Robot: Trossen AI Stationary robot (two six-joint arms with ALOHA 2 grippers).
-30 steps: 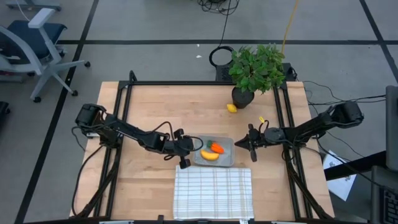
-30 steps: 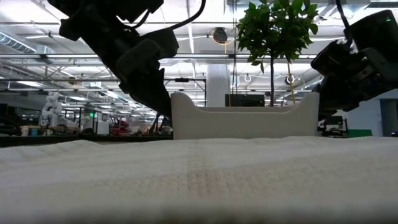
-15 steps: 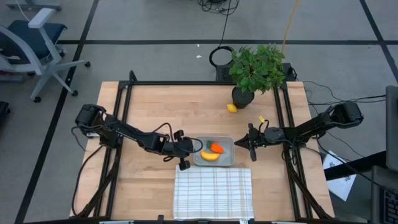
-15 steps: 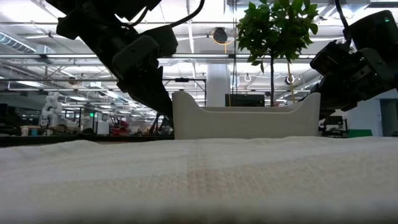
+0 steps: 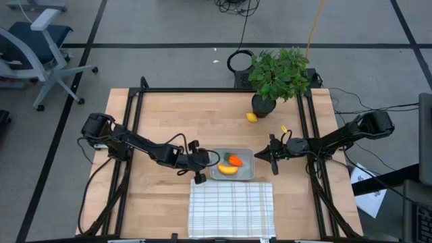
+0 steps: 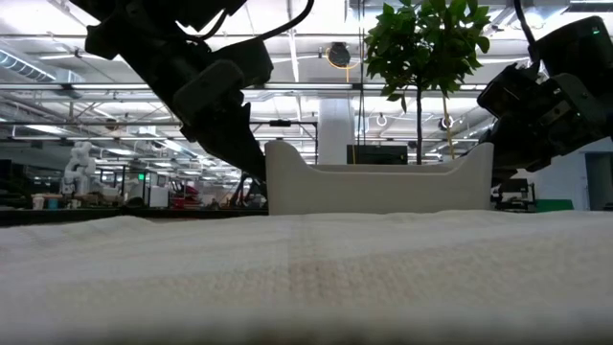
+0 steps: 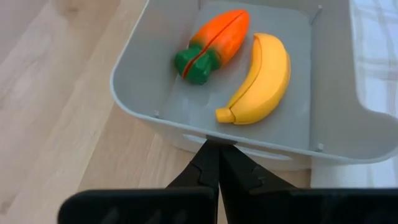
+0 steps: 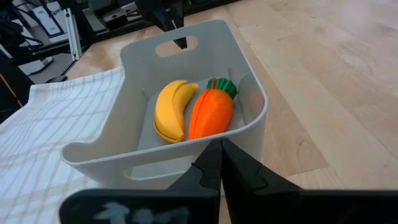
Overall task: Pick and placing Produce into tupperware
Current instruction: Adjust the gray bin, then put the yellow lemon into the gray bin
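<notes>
1. Shallow grey translucent plastic tub w/ rounded corners (image 5: 233,164) sits mid-table, its 6 o'clock edge just beside the white grid-lined cloth (image 5: 231,209).
2. Inside the tub: 2 pieces. Orange toy carrot w/ green top (image 5: 235,160) and curved yellow toy banana (image 5: 228,169), side by side, near touching.
3. Small round yellow toy lemon (image 5: 252,117) is outside the tub, on bare wood at approx 1 o'clock from it, just beside the dark pot of the leafy green plant (image 5: 278,73).
4. Count: 3 produce pieces, 1 tub, 1 cloth, 1 plant, 2 arms.
5. Left gripper (image 7: 212,163) at the tub's 9 o'clock end, fingers pressed together, holding nothing, tips right at the tub wall.
6. Right gripper (image 8: 215,155) at the 3 o'clock end, also fully closed and empty.
7. Wrist views show the tub contents up close; the low view shows only the tub's wall, contents hidden. Lemon shows in the high view only.
</notes>
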